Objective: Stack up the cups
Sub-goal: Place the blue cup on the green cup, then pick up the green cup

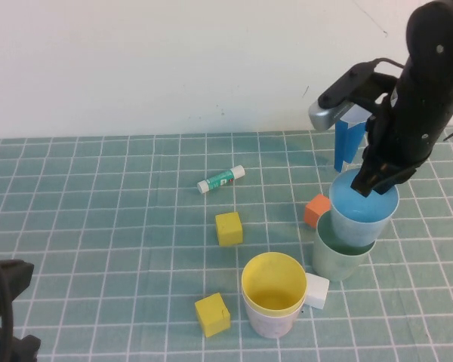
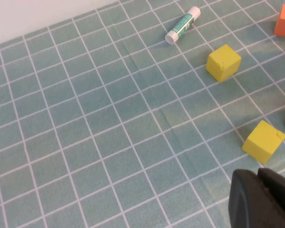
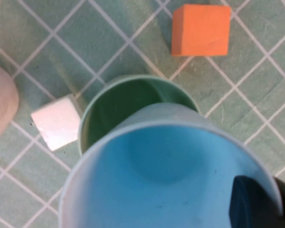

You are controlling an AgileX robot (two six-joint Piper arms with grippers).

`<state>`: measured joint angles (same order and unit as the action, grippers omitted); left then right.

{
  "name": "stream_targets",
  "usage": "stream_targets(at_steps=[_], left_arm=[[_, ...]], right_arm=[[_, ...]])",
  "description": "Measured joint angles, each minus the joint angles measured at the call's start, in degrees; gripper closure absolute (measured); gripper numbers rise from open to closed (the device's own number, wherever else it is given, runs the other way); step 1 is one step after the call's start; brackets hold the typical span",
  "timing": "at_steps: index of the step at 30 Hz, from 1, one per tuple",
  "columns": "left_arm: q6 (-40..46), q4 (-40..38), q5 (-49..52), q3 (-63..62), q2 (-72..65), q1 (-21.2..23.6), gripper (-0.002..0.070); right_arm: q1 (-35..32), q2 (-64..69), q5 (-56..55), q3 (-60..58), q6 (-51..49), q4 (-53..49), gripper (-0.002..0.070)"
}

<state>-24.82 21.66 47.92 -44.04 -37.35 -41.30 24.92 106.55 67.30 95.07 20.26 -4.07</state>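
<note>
My right gripper (image 1: 376,183) is shut on the rim of the light blue cup (image 1: 362,207), one finger inside and one outside. It holds the cup partly sunk into the pale green cup (image 1: 336,255) at the right of the table. In the right wrist view the light blue cup (image 3: 161,175) sits tilted over the pale green cup (image 3: 118,102). The yellow cup (image 1: 272,284) sits nested in the pink cup (image 1: 272,323) at the front centre. My left gripper (image 2: 263,197) is shut and empty at the front left, above the mat.
An orange cube (image 1: 315,210) lies beside the green cup, a white cube (image 1: 315,290) between both stacks. Two yellow cubes (image 1: 228,228) (image 1: 212,314) and a glue stick (image 1: 220,179) lie mid-table. A dark-blue paper cone (image 1: 349,142) stands behind the right arm.
</note>
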Motion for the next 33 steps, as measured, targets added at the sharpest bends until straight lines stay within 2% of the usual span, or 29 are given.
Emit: stream_targets(at_steps=[9,20,22,28,33], left_arm=[[-0.04,0.0,0.0,0.0,0.0,0.0,0.0676],[-1.65,2.54,0.0,0.0,0.0,0.0,0.0676],[-1.75,2.52,0.0,0.0,0.0,0.0,0.0676],[-2.02,2.66,0.0,0.0,0.0,0.0,0.0676],[-2.52,2.66,0.0,0.0,0.0,0.0,0.0676]], right_arm=[[-1.87,0.15,-0.6,-0.02,3.27,6.83,0.066],[-1.89,0.34,-0.79,-0.02,4.08,7.62,0.0648],[-1.89,1.02,-0.94,-0.02,4.08,7.75,0.0611],[-2.12,3.37,-1.22,-0.02,2.25,8.09,0.0374],[-3.32,3.59,-1.11,-0.02,0.7,8.09,0.032]])
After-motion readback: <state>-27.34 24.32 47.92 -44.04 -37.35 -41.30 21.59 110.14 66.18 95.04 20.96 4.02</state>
